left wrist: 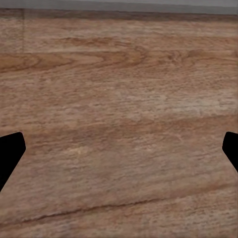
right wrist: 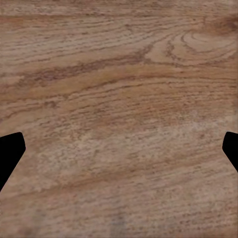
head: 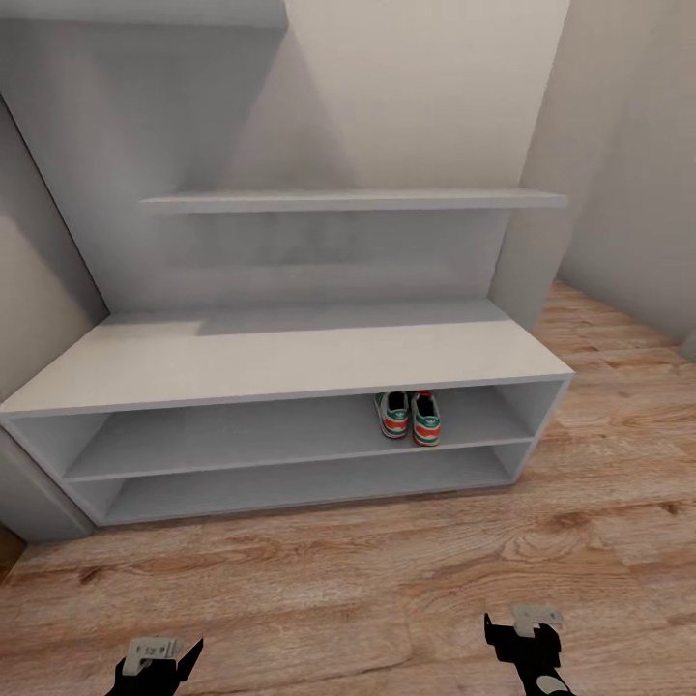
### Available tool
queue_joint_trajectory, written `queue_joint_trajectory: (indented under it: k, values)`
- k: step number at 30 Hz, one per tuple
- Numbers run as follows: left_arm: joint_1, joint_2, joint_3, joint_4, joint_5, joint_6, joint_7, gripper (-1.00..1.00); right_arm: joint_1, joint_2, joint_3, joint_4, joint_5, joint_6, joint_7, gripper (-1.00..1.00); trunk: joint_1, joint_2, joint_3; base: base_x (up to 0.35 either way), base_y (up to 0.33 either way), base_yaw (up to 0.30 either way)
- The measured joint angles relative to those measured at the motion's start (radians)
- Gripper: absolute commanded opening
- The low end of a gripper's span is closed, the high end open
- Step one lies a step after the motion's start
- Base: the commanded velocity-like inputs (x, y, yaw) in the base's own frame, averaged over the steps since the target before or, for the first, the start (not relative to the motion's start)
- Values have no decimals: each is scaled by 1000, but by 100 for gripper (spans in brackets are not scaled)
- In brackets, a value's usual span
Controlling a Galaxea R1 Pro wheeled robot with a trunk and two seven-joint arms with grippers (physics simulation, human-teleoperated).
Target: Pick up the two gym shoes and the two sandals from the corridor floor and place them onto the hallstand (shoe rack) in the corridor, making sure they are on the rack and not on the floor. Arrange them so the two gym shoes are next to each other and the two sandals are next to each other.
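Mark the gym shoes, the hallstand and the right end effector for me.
gym shoes [head: 408, 416]: head view, heels of the pair on the upper shelf row.
hallstand [head: 290, 362]: head view, bare bench top.
right end effector [right wrist: 119, 148]: right wrist view, gap between its spread fingertips, over floor.

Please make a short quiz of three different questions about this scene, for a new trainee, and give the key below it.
1. True or false: the two gym shoes stand side by side on the upper open shelf of the hallstand.
2. Multiple choice: what lies under the left gripper and the right gripper? A) a sandal B) bare wood floor C) a rug
3. Fill in: both grippers are ____ , with nothing between the fingertips.

Key: 1 true; 2 B; 3 open
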Motion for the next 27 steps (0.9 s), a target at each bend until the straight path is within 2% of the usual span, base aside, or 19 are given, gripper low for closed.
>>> queue_joint_trajectory:
  k: [15, 27]
  values:
    - [0, 0, 0, 0, 0, 0, 0, 100, 6, 0, -2, 2, -3, 1, -7, 100, 0, 0, 0, 0, 0, -8]
    - [0, 0, 1, 1, 0, 0, 4, 100, 18, -1, -3, 2, -5, 1, -7, 100, 0, 0, 5, 0, 0, -195]
